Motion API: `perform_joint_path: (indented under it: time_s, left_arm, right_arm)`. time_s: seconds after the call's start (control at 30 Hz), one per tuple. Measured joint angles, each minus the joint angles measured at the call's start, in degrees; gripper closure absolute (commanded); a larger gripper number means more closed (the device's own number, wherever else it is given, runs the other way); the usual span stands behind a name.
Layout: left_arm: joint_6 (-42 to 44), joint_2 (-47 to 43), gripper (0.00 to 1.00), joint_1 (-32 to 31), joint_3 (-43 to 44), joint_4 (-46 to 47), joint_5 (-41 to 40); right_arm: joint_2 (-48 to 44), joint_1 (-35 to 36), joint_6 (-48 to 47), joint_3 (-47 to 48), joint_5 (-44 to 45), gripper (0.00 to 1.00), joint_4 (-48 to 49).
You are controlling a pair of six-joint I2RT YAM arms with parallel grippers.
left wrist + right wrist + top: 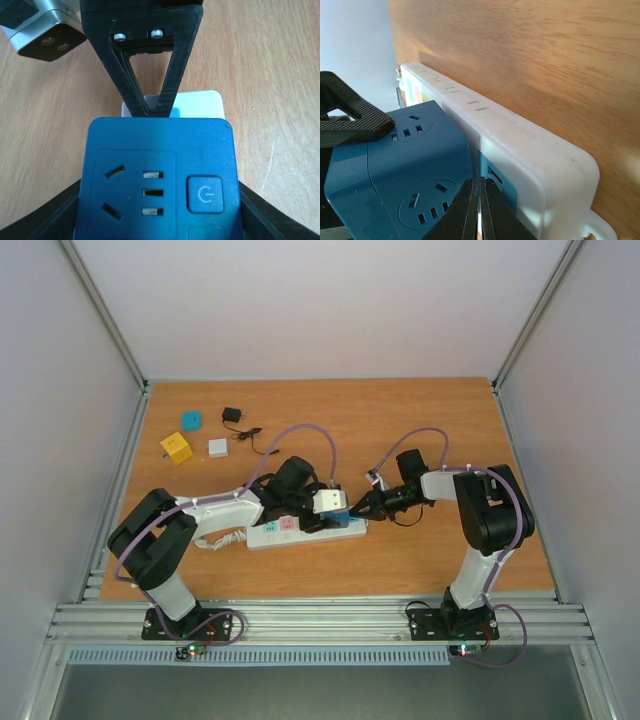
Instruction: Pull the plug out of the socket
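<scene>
The socket [285, 532] is a long white power strip lying left of the table's middle. A blue cube-shaped plug adapter [338, 516] sits in its right end. My left gripper [322, 508] is shut on the blue plug [160, 170], one black finger on each side. My right gripper [358, 508] is shut and empty. Its fingertips [470, 212] are wedged in the gap between the blue plug [395, 170] and the socket [530, 145]. In the left wrist view the right gripper [150, 107] points down at the plug's far edge, with the white socket [200, 102] behind.
At the back left of the table lie a yellow block [176, 447], a blue round piece [190, 420], a small white cube [218, 448] and a black adapter with a thin cable [232, 415]. The socket's white cord [215, 539] curls by the left arm.
</scene>
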Motion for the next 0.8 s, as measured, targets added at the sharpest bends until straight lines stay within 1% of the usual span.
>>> perform_joint_path:
  time_s: [0.13,0.37,0.5,0.63,0.8]
  left_arm:
    - [-1.68,0.00,0.57,0.02,0.50,-0.63,0.66]
    - [-9.49,0.26,0.58,1.66,2.03,-2.40,3.80]
    - [-11.93,0.55,0.58,2.34,2.49,-2.64,5.33]
    - [-11.93,0.55,0.58,2.56,2.71,-2.86,5.79]
    - [-9.29,-0.59,0.58,2.54,2.67,-3.17,5.84]
  right_arm:
    - [0.00,0.09,-0.79,0.42,0.26,0.93,-0.63]
    - [-0.02,0.11,-1.11,0.61,0.72,0.93,-0.68]
    - [-0.04,0.11,-1.11,0.63,0.83,0.93,-0.61]
    - [-0.11,0.11,-1.09,0.63,0.96,0.93,-0.63]
    - [-0.11,0.11,-1.09,0.63,0.98,0.93,-0.63]
